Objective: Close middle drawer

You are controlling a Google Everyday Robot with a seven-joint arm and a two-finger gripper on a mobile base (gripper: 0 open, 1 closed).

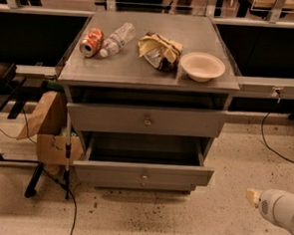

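Noting the middle drawer (143, 173) standing open under the tabletop (140, 64), my tool (254, 197) low right, touching nothing, its opening I cannot tell, I judge approach pending: meet the drawer front squarely, push inward.

Below the counter's (140, 69) front right corner, my gripper (252, 197) shows a pale tan tip on my smooth, rounded white arm (285, 213) with a small grey patch.

The gripper (253, 198) (tan-tipped, on a white arm (282, 214)) sits low at the right edge, pointing left.
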